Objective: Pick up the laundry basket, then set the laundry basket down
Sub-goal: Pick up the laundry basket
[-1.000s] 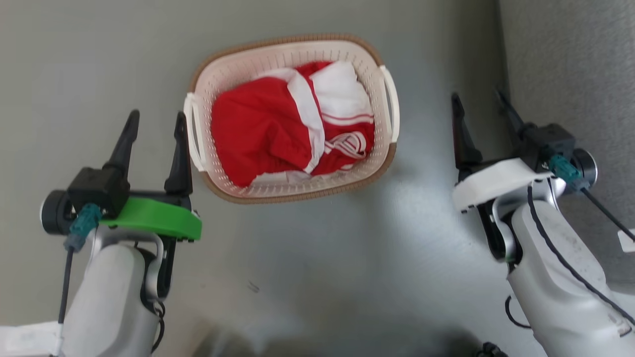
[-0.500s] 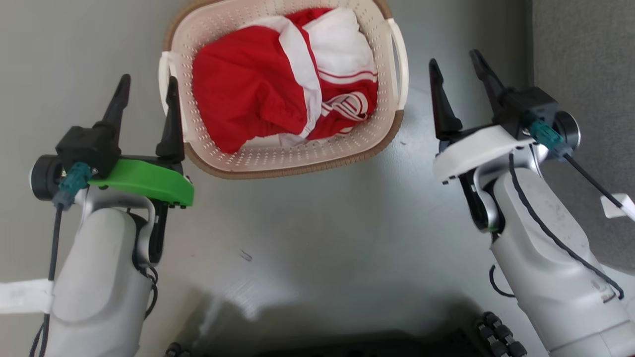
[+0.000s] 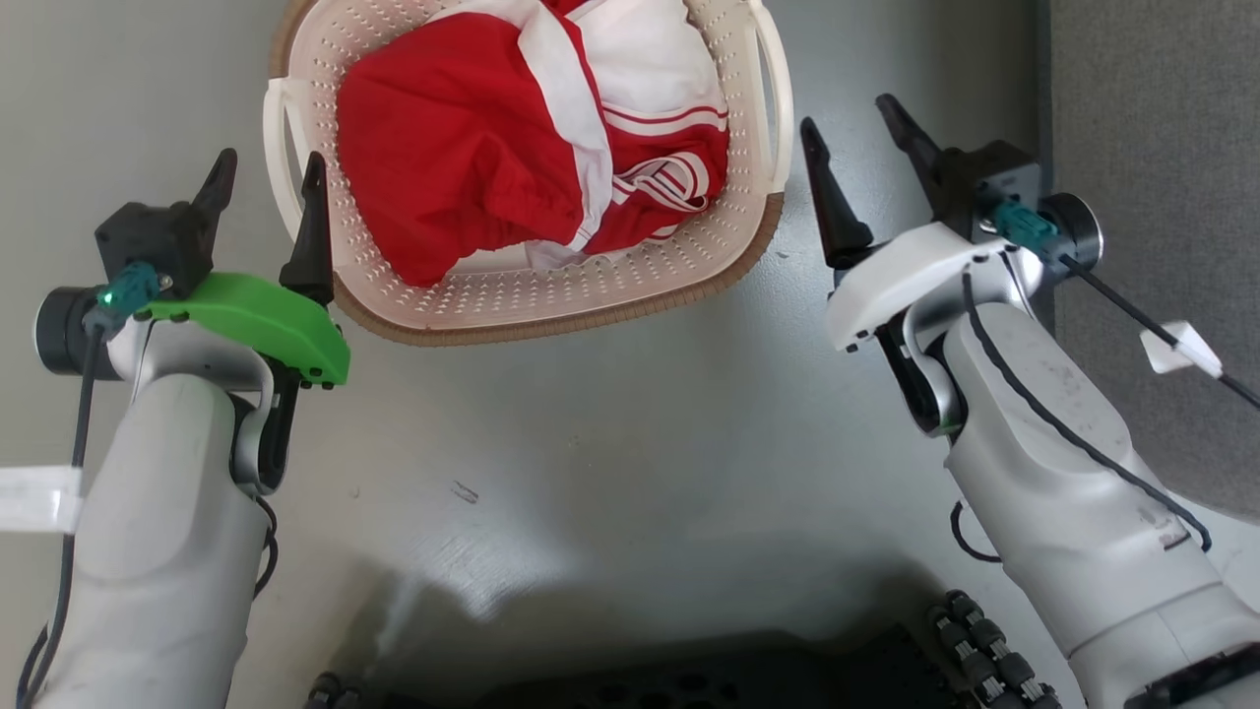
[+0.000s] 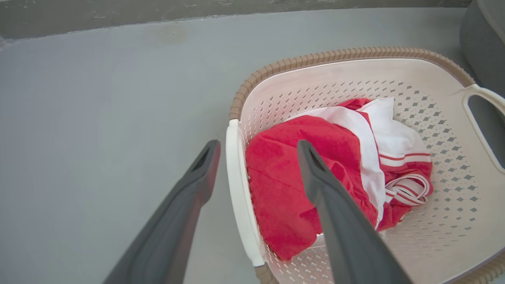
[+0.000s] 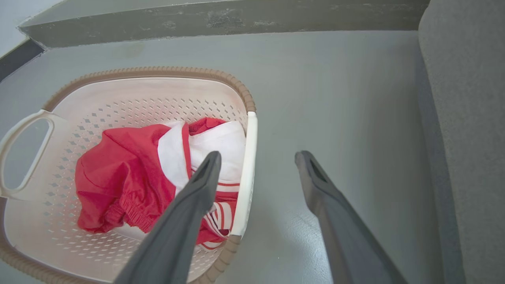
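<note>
The laundry basket (image 3: 551,295) stands on the grey floor, cream and perforated with a brown rim, its far end cut off by the head view's top edge. A red and white garment (image 3: 492,148) lies in it. My left gripper (image 3: 270,162) is open, and the basket's left handle (image 4: 238,189) lies between its two fingers without touching them. My right gripper (image 3: 847,113) is open beside the right handle (image 3: 781,98). In the right wrist view that handle (image 5: 248,165) shows between the fingers of the right gripper (image 5: 258,154). Neither gripper holds anything.
A grey upholstered piece (image 3: 1152,197) runs along the right side, close to my right arm. A low wall base (image 5: 221,17) lies beyond the basket. My dark wheeled base (image 3: 640,679) shows at the bottom edge. A white tag (image 3: 1176,347) hangs on the right arm's cable.
The head camera has tilted, so the basket sits higher in the picture. Both open grippers have closed in on the basket; the left one now straddles the left handle, and the right one has come close to the right handle.
</note>
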Tool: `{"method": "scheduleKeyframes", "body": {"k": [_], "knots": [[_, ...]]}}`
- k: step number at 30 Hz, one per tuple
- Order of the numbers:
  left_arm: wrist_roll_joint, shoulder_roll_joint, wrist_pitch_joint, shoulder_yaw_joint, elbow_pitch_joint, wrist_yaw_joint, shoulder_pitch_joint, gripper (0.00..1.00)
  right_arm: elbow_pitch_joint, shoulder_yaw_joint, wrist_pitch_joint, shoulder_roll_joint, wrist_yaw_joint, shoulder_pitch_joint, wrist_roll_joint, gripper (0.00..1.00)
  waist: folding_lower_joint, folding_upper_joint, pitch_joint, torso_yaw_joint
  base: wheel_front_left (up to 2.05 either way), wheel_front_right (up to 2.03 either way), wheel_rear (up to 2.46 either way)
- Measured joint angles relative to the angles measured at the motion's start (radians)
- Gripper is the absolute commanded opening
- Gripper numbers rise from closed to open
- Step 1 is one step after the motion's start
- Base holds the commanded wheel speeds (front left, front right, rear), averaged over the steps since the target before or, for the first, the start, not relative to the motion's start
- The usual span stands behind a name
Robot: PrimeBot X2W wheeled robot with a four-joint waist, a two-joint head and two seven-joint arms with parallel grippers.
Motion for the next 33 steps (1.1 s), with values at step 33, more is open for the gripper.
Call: {"method": "scheduleKeyframes", "body": {"k": [33], "knots": [[-0.064,-0.009,0.195,-0.064,0.363,-0.083,-0.294,1.0,0.266,0.189,0.16,0.002,0.066,-0.277,0.21,1.0,0.0,0.0,0.074,0.005,0.0,0.0,0.0]]}}
